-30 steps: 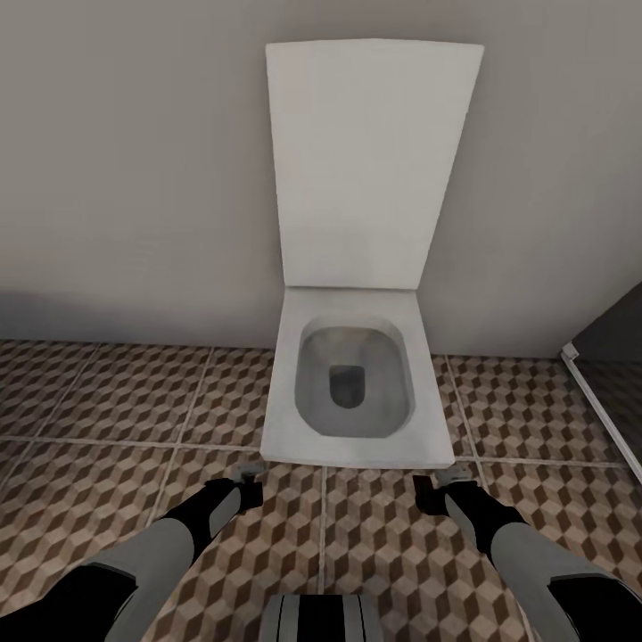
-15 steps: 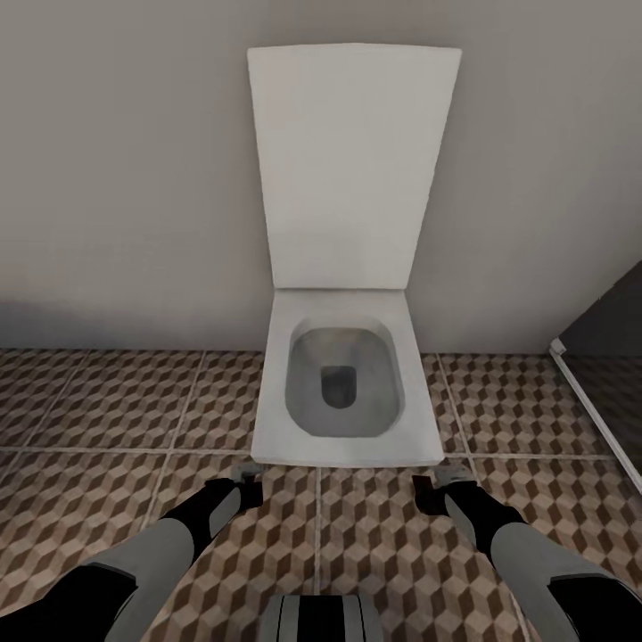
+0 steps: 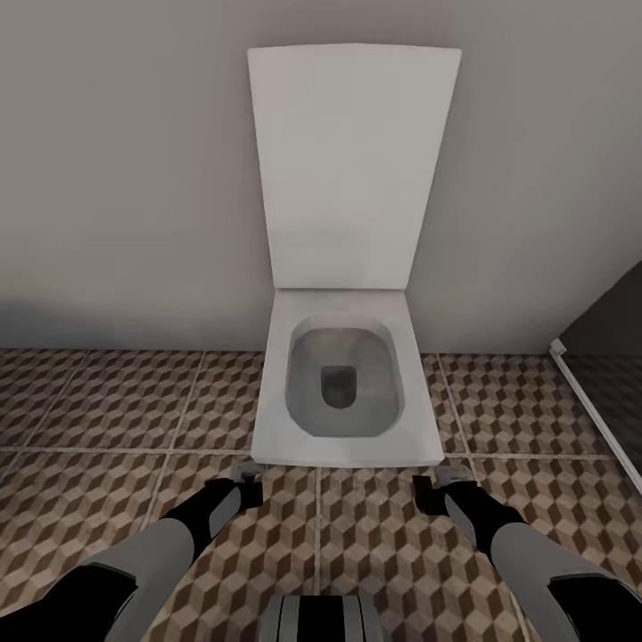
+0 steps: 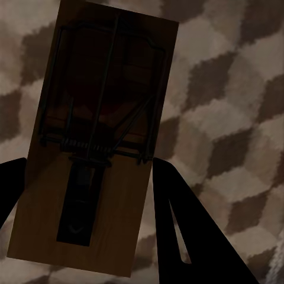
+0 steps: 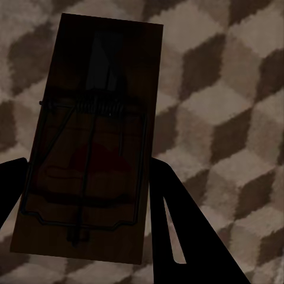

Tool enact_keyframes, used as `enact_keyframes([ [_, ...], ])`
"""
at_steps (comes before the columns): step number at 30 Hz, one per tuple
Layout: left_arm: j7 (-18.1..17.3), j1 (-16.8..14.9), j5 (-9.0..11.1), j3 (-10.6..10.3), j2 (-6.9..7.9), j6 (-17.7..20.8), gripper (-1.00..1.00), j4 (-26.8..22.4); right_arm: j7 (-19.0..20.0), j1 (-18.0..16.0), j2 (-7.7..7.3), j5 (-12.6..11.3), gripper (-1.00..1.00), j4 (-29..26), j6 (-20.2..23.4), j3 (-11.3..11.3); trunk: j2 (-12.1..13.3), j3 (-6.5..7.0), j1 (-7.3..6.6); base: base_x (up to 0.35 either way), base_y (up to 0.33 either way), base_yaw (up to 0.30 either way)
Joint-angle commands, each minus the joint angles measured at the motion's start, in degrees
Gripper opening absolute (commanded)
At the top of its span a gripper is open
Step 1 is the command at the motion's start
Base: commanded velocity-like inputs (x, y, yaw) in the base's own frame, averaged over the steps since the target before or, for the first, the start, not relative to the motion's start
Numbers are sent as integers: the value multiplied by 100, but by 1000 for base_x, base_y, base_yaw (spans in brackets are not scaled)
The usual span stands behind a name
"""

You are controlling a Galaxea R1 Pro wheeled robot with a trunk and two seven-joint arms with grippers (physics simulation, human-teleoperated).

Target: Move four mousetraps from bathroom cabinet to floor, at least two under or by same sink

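Straight ahead, the grey wall point(image 3: 125, 160) takes up the upper part of my head view, and the bathroom floor point(image 3: 107, 419) of brown, beige and white cube-pattern tiles spreads below it. A white toilet point(image 3: 343, 392) stands against that wall with its flat lid point(image 3: 352, 165) raised upright and the grey bowl open; its front edge lies just beyond my two arms. At the far right a dark panel with a pale frame edge point(image 3: 593, 401) runs along the tiles.

My left gripper point(image 3: 248, 475) and my right gripper point(image 3: 446, 477) reach forward low over the floor, one on each side of the toilet's front.

From the left wrist, my left jaws are pinching a mousetrap point(image 4: 94, 148): a brown wooden board with a dark wire spring and bar, held between the two black fingers point(image 4: 189, 236), the patterned tiles behind it.

From the right wrist, my right jaws are clamped on a second mousetrap point(image 5: 89, 142), in shadow, its coil and wire frame facing the camera, the fingers point(image 5: 189, 236) touching its long edges, tiles beyond.
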Motion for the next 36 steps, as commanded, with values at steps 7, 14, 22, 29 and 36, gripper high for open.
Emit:
enact_keyframes([
  [7,39,1,40,-48,3,31,-100,-15,0,0,0,-46,-100,-12,35,50,-1,-4,-1,0,0,0],
  [14,39,0,40,-48,3,31,-100,-14,0,0,2,-46,-100,-12,35,52,-1,-4,-1,0,0,0],
  [22,39,1,40,-48,2,31,-100,-12,0,0,2,-46,-100,-12,35,53,-4,-48,4,0,0,0],
  [29,39,1,40,-48,2,31,-100,-11,0,0,2,-46,-100,-12,35,53,-12,-181,20,0,0,0],
  [36,39,1,40,-48,2,31,-100,-15,0,0,2,-46,-100,-12,35,53,-12,-181,20,0,0,0],
])
